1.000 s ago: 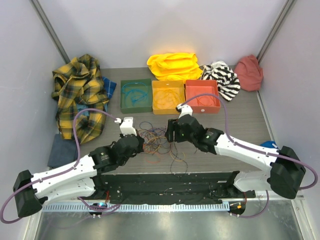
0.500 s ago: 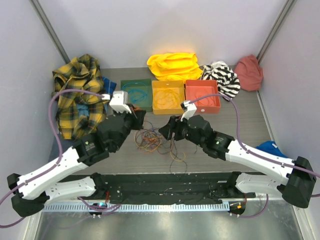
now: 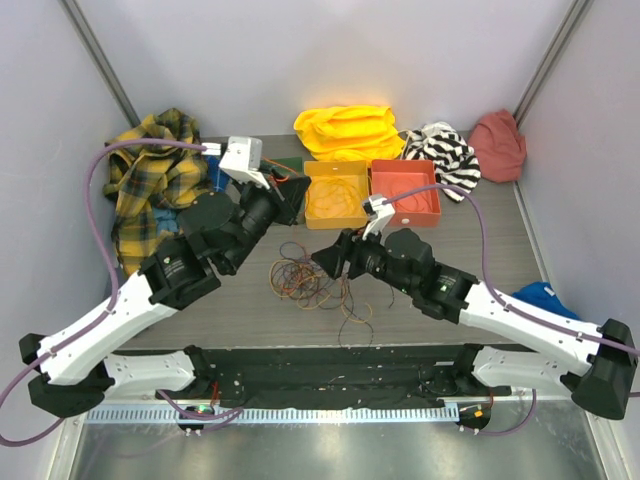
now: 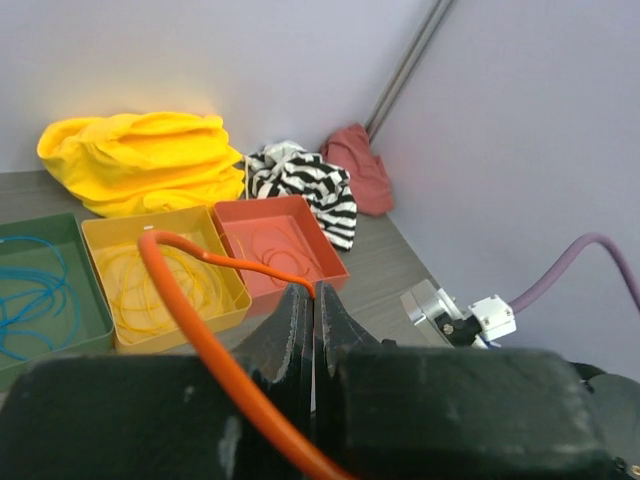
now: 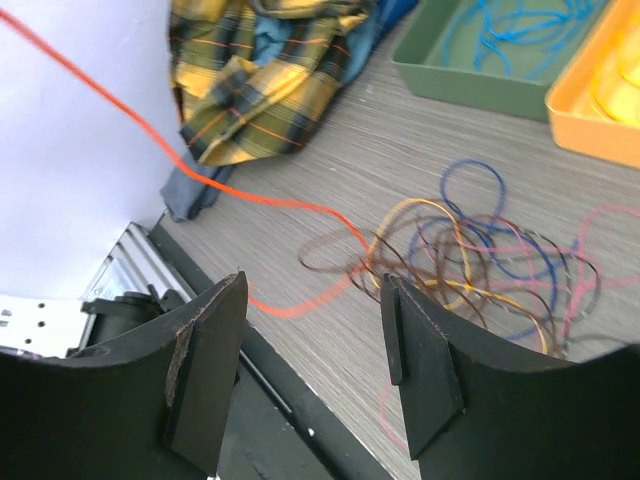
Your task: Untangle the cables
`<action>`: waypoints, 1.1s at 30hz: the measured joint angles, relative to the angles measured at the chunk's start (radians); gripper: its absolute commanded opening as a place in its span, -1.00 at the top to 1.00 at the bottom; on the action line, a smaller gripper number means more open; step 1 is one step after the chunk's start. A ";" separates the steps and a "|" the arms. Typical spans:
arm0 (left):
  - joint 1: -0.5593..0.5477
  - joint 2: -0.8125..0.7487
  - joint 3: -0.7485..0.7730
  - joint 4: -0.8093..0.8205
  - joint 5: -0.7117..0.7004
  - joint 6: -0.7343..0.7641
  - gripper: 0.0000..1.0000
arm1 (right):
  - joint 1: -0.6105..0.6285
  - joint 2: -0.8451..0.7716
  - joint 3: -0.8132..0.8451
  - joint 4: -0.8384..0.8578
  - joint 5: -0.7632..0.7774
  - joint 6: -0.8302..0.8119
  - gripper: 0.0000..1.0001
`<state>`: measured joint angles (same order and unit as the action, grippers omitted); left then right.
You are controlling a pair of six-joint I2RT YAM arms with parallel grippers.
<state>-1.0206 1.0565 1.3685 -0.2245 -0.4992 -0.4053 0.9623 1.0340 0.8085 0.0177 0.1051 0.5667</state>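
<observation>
My left gripper (image 4: 313,300) is clamped fully together, its fingers flat against each other, with one orange-red cable (image 4: 185,300) pinched at the very tips. From the pinch the strand arcs out to the left of the fingers. It then doubles back and runs down across the gripper body toward the wrist camera.

Just ahead of those tips sits the red tray (image 4: 270,215) with a thin red loop inside. Left of it is the yellow tray (image 4: 100,240) holding yellow loops, and further left is the green tray (image 4: 65,250) with blue ones. Beyond the trays I see a yellow garment (image 4: 140,160), a striped cloth (image 4: 300,185) and a red cloth (image 4: 355,175). From overhead, the left gripper (image 3: 288,198) is raised off the table.

My right gripper (image 5: 312,285) stands wide apart and grips nothing. The cables (image 5: 470,260) lie on the tabletop as a loose knot of yellow, blue, pink and dark loops, ahead of the gripper and off past its right finger. The orange-red cable (image 5: 200,180) leaves the knot on the side nearest the gap, then climbs in a bending curve up and away beyond the left finger. A blurred stretch of it crosses the table below the gap between the fingers.

A plaid shirt (image 5: 260,70) lies further out on that left side. Overhead, the right gripper (image 3: 325,262) points nearly level toward the cables (image 3: 300,285) from well above the table. It does not touch the knot on the tabletop.
</observation>
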 measured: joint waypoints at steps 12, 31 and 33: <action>0.000 0.035 0.004 -0.029 0.048 -0.003 0.99 | 0.050 0.164 0.083 0.044 0.017 -0.084 -0.21; 0.000 0.006 -0.008 -0.046 0.074 -0.041 0.99 | 0.050 0.249 0.047 0.258 0.168 -0.121 0.98; 0.000 -0.006 -0.016 -0.047 0.073 -0.043 0.99 | 0.050 0.246 0.031 0.267 0.189 -0.120 0.98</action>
<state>-1.0206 1.0500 1.3529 -0.2718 -0.4259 -0.4488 1.0126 1.2797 0.8394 0.2848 0.2943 0.4465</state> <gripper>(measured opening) 0.016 0.027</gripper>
